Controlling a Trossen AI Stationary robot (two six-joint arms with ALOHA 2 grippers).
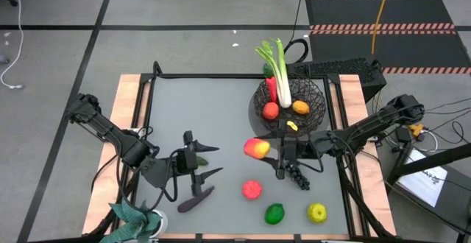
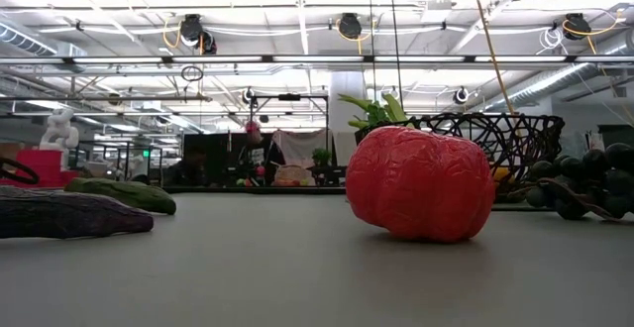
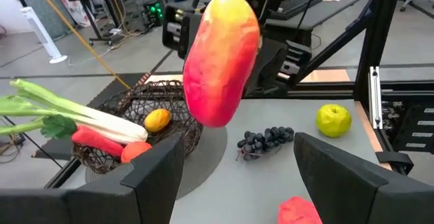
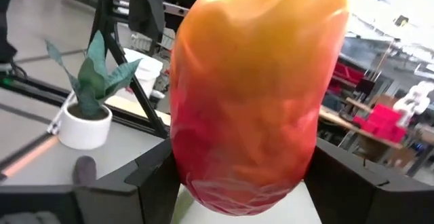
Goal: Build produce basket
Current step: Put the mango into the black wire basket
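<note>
My right gripper (image 1: pixel 272 153) is shut on a red-and-yellow mango (image 1: pixel 256 149), high above the table's middle. To its left my left gripper (image 1: pixel 213 162) stands open and raised, its fingers (image 3: pixel 156 173) pointing at the mango (image 3: pixel 220 58) with nothing between them. The black wire basket (image 1: pixel 316 99) stands at the far right. In it are a leek (image 1: pixel 281 74), an orange fruit (image 1: pixel 300 107) and red pieces. On the table lie dark grapes (image 1: pixel 298 175), a red fruit (image 1: pixel 252 189), a green fruit (image 1: pixel 274 213), a yellow-green apple (image 1: pixel 317 213), an eggplant (image 1: pixel 195 199) and a cucumber (image 2: pixel 124 193). My right gripper pinches the mango between its two fingers, one on each of two opposite sides (image 4: pixel 182 173) near one end. The fingers come in about level from the table's right side. The mango is lifted clear of the table, standing roughly on end and a little tilted.
A teal leafy plant in a white pot (image 1: pixel 140 224) stands at the near left corner. A black frame and wooden border (image 1: pixel 132 125) run around the grey table. Bare table shows between the two grippers and along the far left.
</note>
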